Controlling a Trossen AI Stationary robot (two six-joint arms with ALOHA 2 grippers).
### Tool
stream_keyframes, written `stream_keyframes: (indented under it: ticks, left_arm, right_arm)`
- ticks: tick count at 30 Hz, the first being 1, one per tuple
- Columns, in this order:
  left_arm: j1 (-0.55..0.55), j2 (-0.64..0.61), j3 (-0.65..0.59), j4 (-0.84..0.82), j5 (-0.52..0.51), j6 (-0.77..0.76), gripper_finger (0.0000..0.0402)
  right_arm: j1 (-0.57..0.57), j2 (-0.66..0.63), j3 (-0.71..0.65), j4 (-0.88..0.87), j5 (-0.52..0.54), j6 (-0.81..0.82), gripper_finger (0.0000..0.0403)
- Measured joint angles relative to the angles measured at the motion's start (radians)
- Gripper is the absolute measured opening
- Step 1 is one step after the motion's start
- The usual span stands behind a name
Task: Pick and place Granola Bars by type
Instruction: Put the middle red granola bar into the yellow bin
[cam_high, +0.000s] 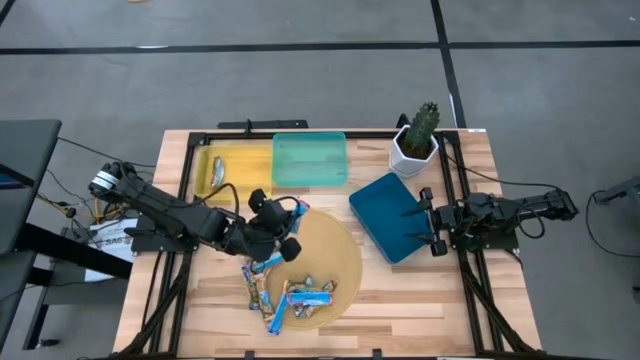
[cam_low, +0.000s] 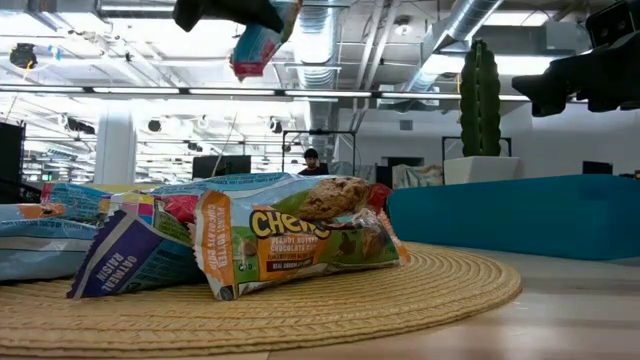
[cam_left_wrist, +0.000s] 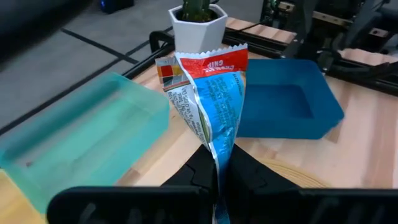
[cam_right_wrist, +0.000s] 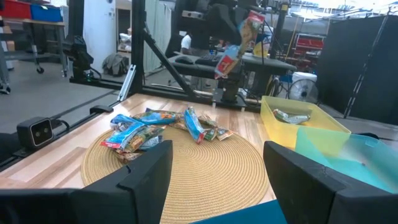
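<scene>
Carrying one blue granola bar (cam_left_wrist: 214, 93) clamped in left gripper (cam_left_wrist: 217, 177), next probably toward yellow tray; right gripper (cam_high: 432, 228) idle, open.

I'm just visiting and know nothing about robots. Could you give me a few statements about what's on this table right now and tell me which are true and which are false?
1. The left pincer holds a blue-wrapped granola bar in the air. True.
2. The yellow tray is empty. False: a silver-wrapped bar lies in it.
3. The right pincer grips a bar. False: it is open and holds nothing.
4. A potted cactus stands by the dark blue tray. True.
5. The remaining bars lie on the woven mat. True.
</scene>
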Motion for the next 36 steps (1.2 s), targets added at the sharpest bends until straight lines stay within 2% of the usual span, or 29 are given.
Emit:
stream_keyframes:
  ticks: [7,16,29,36]
  left_arm:
    - [0.086,0.0,0.0,-0.048,-0.001,0.002,0.0009]
    - [0.282,0.0,0.0,-0.17,0.015,0.034,0.0009]
    - [0.572,-0.06,0.0,-0.543,0.046,-0.062,0.0009]
    - [0.706,-0.096,0.0,-0.749,0.115,-0.152,0.0009]
  right_arm:
    - [0.0,0.0,0.0,0.0,0.0,0.0,0.0244]
    - [0.0,0.0,0.0,0.0,0.0,0.0,0.0244]
    - [0.0,0.0,0.0,0.0,0.0,0.0,0.0244]
    - [0.0,0.0,0.0,0.001,0.0,0.0,0.0244]
